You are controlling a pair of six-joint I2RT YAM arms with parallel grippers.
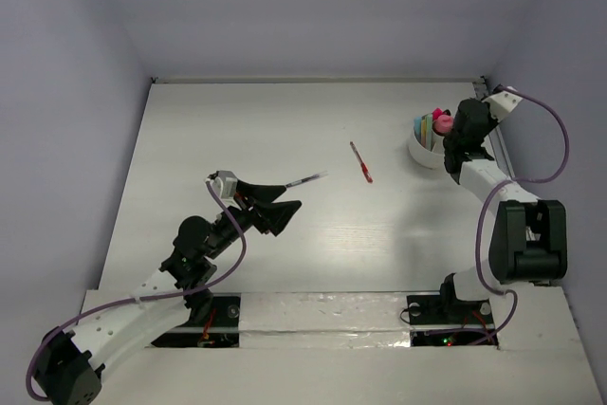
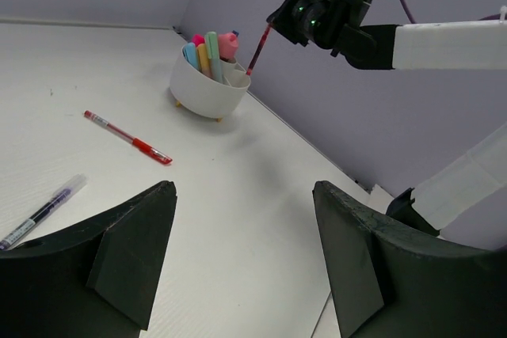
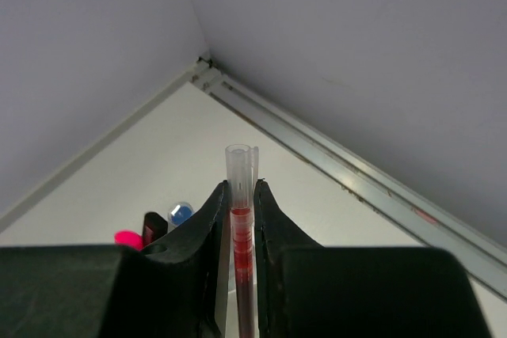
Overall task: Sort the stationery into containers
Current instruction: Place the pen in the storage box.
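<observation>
A white round cup [image 2: 207, 94] stands at the far right of the table and holds pink, yellow, pale-green and blue markers [image 2: 212, 51]. My right gripper [image 3: 240, 187] hangs just over the cup [image 1: 420, 148], shut on a thin red pen [image 3: 241, 231] that points down into it [image 2: 258, 47]. A second red pen [image 1: 360, 160] lies mid-table. A grey pen [image 1: 305, 179] lies left of it, just beyond my left gripper [image 2: 244, 189], which is open and holds nothing.
The right wall and its metal edge rail [image 3: 333, 165] run close to the right of the cup. The right arm [image 2: 444, 41] reaches in above the cup from the right.
</observation>
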